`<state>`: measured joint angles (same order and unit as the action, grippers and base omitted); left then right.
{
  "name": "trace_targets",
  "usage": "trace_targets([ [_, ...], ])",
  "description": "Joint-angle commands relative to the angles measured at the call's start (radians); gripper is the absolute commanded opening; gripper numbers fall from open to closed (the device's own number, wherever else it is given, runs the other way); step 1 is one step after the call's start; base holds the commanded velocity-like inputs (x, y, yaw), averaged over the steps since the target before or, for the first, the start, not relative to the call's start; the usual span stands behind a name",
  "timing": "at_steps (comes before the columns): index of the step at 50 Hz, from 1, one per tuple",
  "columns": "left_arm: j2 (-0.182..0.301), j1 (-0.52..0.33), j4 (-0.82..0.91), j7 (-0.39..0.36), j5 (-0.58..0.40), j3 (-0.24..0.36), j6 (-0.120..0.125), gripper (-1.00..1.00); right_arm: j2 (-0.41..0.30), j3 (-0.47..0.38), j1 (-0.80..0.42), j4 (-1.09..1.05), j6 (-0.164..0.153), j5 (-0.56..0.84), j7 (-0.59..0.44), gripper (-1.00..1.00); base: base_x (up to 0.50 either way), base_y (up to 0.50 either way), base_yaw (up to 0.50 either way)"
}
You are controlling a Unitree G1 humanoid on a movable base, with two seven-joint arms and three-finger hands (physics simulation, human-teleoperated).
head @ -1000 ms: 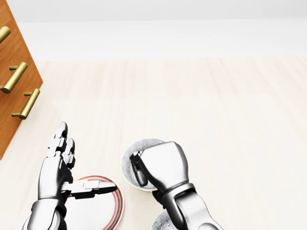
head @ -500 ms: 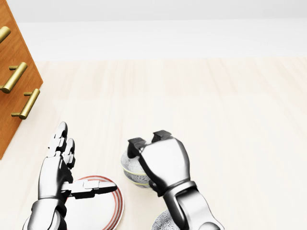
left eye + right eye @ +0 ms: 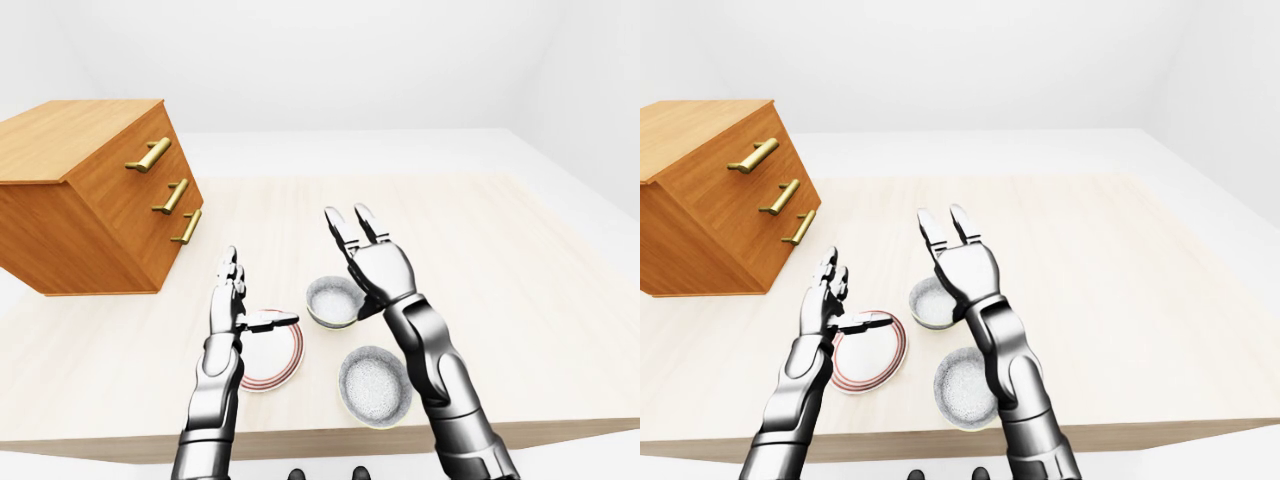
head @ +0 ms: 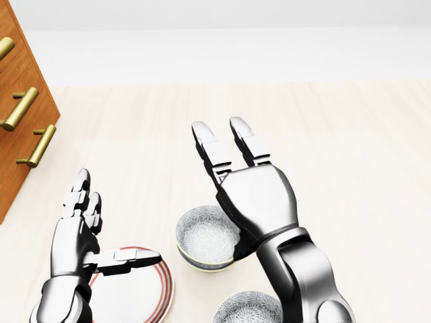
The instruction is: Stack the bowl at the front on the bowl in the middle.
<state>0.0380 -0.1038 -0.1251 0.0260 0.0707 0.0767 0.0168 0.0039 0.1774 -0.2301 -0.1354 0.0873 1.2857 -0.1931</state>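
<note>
Right hand [image 4: 259, 195] lifted off bowl [image 4: 205, 242], fingers spread; left hand [image 4: 71, 245] open over red-ringed plate [image 4: 138, 296].

On my left-eye feed a wooden chest of drawers [image 3: 85, 195] sits at the left of the pale wood table [image 3: 520, 270], with the three brass bar handles [image 3: 171, 196] on its drawer face turned to the right. A white plate with red rings round its rim [image 3: 278, 362] lies flat near the table's bottom edge, apart from the chest.
</note>
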Motion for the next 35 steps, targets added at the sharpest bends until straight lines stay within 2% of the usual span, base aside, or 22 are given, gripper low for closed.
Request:
trace_targets([
  [1, 0.002, -0.005, -0.004, 0.006, 0.004, 0.002, -0.001, 1.00, -0.023, -0.043, -0.026, -0.082, 0.000, -0.034, -0.097, 1.00, 0.00, 0.00, 0.00],
  [14, 0.000, 0.004, 0.012, 0.006, 0.001, -0.002, 0.008, 1.00, -0.024, -0.041, -0.025, -0.077, 0.000, -0.029, -0.087, 1.00, 0.00, 0.00, 0.00],
  [18, 0.000, 0.000, 0.001, 0.005, 0.001, -0.001, 0.002, 1.00, -0.025, -0.043, -0.028, -0.078, 0.000, -0.028, -0.088, 1.00, 0.00, 0.00, 0.00],
  [24, 0.000, -0.001, -0.005, 0.003, 0.000, -0.001, -0.003, 1.00, -0.025, -0.049, -0.035, -0.110, 0.000, -0.034, -0.114, 1.00, 0.00, 0.00, 0.00],
  [35, -0.001, 0.004, 0.009, 0.004, -0.001, -0.002, 0.006, 1.00, -0.037, -0.084, -0.078, -0.205, 0.000, -0.055, -0.194, 1.00, 0.00, 0.00, 0.00],
])
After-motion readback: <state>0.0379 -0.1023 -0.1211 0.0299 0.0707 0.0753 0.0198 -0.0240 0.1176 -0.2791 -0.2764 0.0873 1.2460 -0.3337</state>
